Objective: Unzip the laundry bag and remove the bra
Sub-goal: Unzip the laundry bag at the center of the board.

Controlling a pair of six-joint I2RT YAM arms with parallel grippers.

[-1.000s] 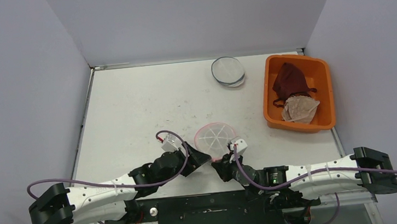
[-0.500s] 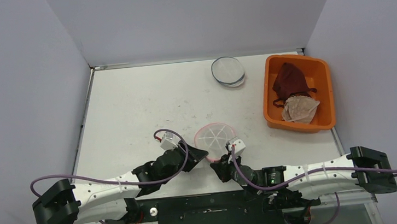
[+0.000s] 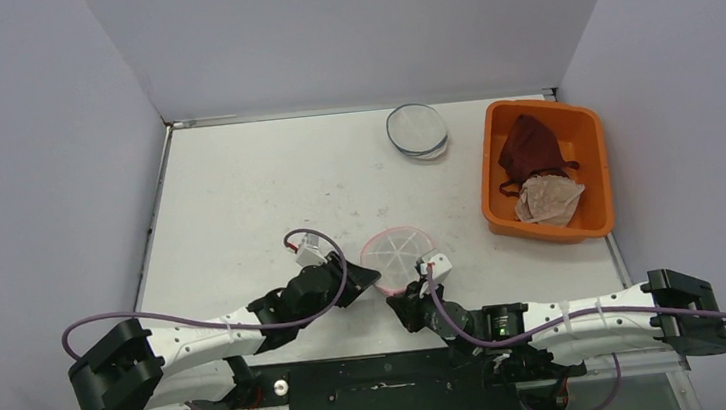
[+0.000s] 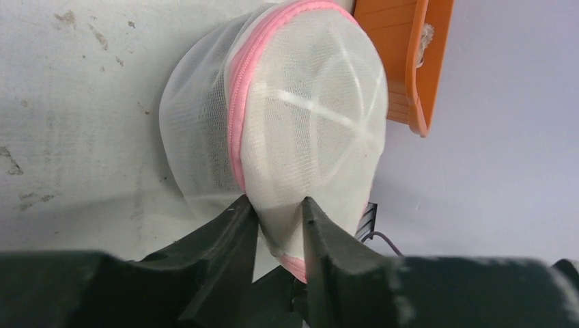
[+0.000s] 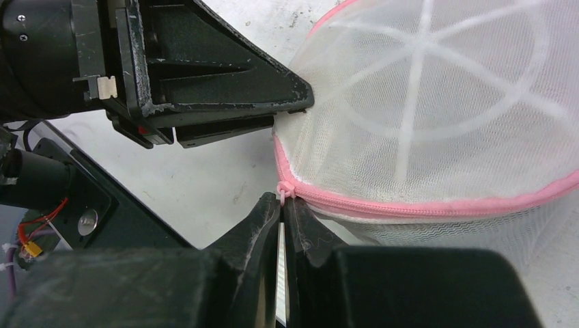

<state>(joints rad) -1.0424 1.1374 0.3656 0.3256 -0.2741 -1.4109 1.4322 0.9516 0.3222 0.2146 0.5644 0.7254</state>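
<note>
Grip: my left gripper (image 4: 278, 205) pinches laundry bag (image 4: 307, 116) mesh | my right gripper (image 5: 281, 203) clamps its zipper pull (image 5: 283, 190) | bag on table (image 3: 238, 197)

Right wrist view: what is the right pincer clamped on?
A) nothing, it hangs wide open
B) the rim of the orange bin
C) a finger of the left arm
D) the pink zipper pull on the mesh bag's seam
D: the right pincer has its tips pressed together on the pink zipper pull at the seam of the laundry bag, while the left pincer pinches the bag's mesh.
</note>
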